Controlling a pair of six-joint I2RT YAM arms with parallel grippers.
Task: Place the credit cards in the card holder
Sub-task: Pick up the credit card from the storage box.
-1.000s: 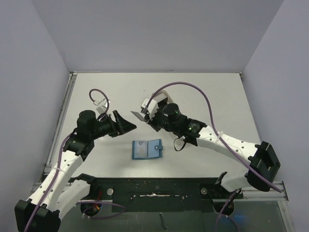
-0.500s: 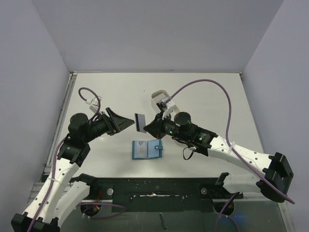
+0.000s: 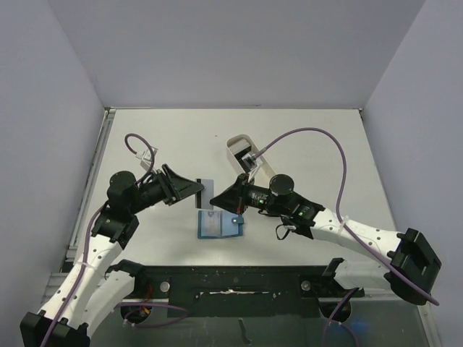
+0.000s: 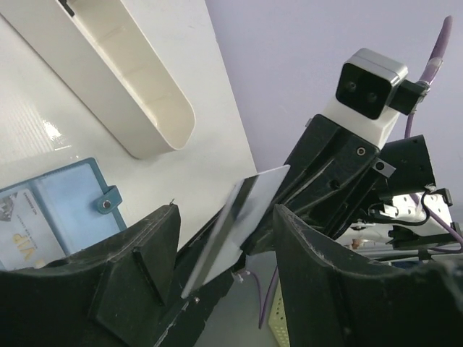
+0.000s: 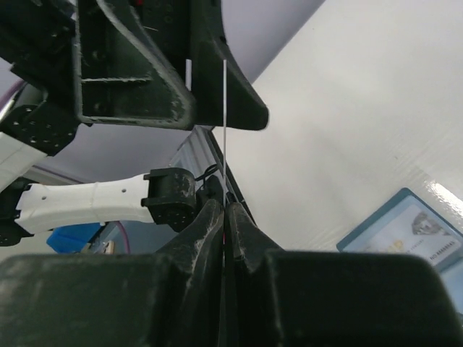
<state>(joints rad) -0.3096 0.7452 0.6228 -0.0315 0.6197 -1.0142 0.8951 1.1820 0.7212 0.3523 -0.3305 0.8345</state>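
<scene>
One thin light-grey striped card is pinched by the right gripper in the air near the open teal-blue folding wallet. One long edge is directed into the left gripper, whose fingers are spread around it.

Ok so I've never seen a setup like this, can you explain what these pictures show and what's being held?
These are two robot arms bolted to a table, each ending in a two-finger gripper. One picture looks down from above; the other two come from a camera on each wrist. On the table lie an open blue card holder and a long white tray. The right gripper is shut on a card, held above the table. The left gripper is open, its fingers either side of that card, not yet gripping it.
</scene>
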